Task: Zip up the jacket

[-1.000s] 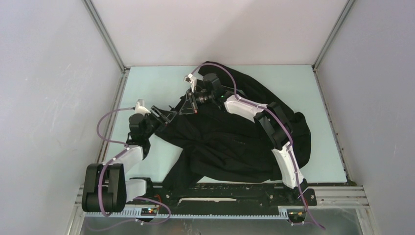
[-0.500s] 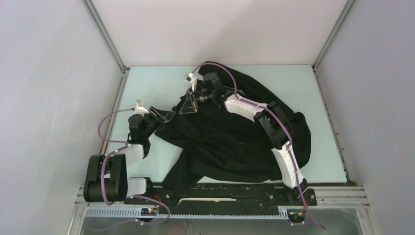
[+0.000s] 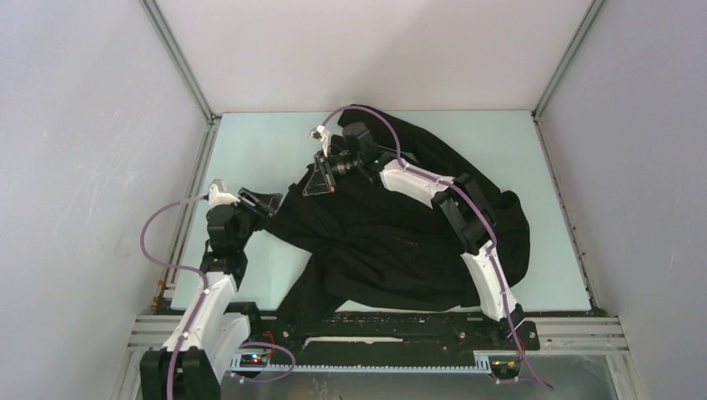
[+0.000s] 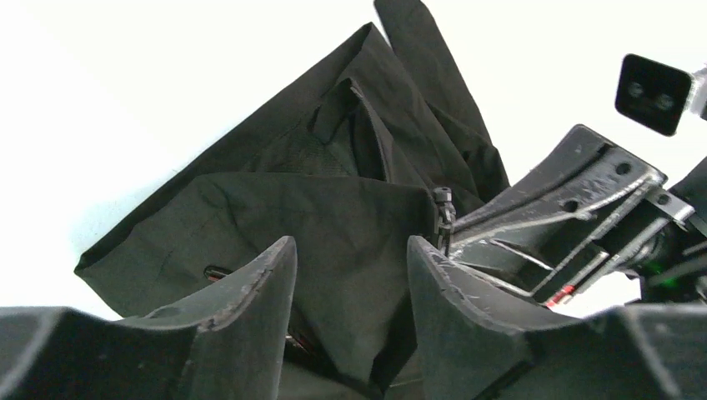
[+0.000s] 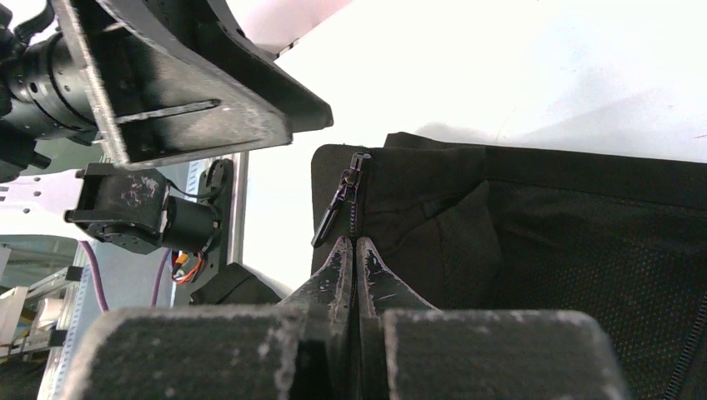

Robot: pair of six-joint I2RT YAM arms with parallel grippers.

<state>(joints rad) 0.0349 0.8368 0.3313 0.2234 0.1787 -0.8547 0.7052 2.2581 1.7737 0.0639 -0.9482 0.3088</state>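
The black jacket (image 3: 400, 242) lies crumpled across the middle of the table, with faint pale lettering on its chest. My right gripper (image 3: 317, 182) is at the jacket's far left corner. In the right wrist view it (image 5: 356, 243) is shut on the zipped edge of the jacket (image 5: 542, 225), just below the zipper slider (image 5: 348, 187). My left gripper (image 3: 263, 202) sits just left of that corner. In the left wrist view it (image 4: 350, 250) is open, and the jacket (image 4: 333, 225) hangs beyond its fingers. The slider (image 4: 443, 212) and the right gripper (image 4: 567, 217) show there too.
The pale green table (image 3: 250, 150) is boxed in by grey walls on the left, back and right. A metal rail (image 3: 400, 321) runs along the near edge under the jacket's hem. A purple cable (image 3: 162, 242) loops beside the left arm.
My left arm has swung left and toward the near edge, carrying its gripper a little away from the jacket's corner. My right gripper has kept its hold and shifted slightly.
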